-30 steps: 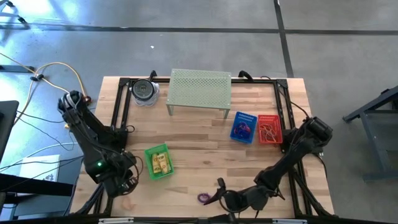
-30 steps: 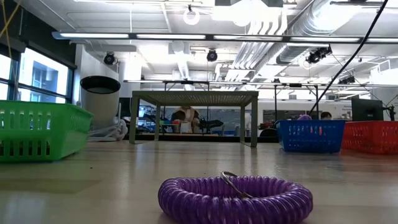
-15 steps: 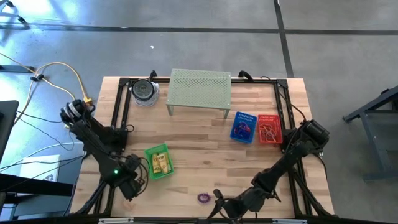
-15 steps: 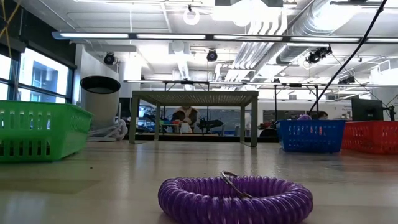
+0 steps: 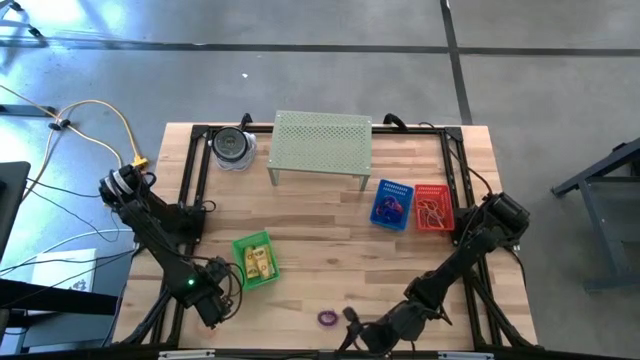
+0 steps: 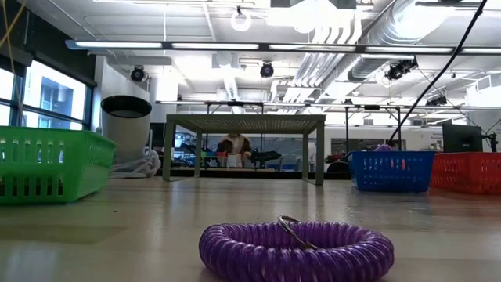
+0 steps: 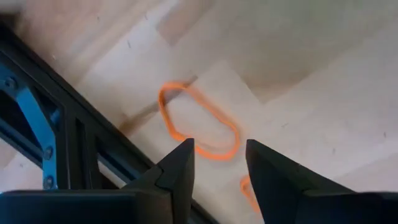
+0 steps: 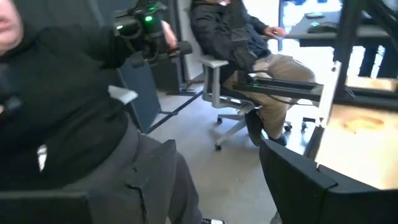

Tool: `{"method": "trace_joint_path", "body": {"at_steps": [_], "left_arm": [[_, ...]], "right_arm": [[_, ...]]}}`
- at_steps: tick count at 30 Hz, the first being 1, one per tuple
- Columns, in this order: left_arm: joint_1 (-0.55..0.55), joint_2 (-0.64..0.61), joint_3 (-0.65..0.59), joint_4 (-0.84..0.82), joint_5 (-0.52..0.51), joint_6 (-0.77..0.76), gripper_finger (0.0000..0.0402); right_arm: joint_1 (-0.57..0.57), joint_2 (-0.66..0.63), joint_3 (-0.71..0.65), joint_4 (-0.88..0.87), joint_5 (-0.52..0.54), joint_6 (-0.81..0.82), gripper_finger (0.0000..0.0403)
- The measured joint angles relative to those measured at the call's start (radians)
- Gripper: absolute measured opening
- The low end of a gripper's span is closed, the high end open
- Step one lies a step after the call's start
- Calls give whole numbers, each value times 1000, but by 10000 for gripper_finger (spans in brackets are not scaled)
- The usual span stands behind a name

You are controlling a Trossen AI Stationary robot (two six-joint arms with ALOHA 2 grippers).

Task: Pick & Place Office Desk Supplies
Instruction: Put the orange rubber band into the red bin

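Hovering: left gripper [image 7: 217, 163] over orange loop [image 7: 198, 121] at bench [image 5: 320, 230] near-left corner; jaws part-open, empty.
Handling: loop likely light, limp; pinch one strand.
Lying: purple coil [image 5: 327, 318] at near edge.
Waiting: right gripper [image 5: 352, 318] beside coil, jaws part-open, empty.

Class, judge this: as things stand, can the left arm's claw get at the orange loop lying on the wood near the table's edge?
Probably yes: the left claw hangs open right over the orange loop, nothing between.
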Motion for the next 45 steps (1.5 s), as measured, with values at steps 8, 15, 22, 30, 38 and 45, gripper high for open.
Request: {"method": "trace_joint_path", "body": {"at_steps": [8, 15, 22, 30, 38, 45], "left_arm": [[-12, 19, 0, 22, -88, -50, 152], [-52, 23, 0, 106, -82, -102, 152], [-113, 23, 0, 114, -110, -68, 152], [-149, 23, 0, 128, -74, 87, 152], [-152, 23, 0, 129, -103, 41, 152], [-152, 23, 0, 208, -119, -52, 152]], "right_arm": [[-1, 0, 0, 13, -57, -68, 220], [-1, -1, 0, 30, -57, -30, 220], [-1, -1, 0, 29, -57, -30, 220], [-1, -1, 0, 27, -57, -30, 220], [-2, -1, 0, 29, -57, -30, 220], [-2, -1, 0, 30, -57, -30, 220]]}}
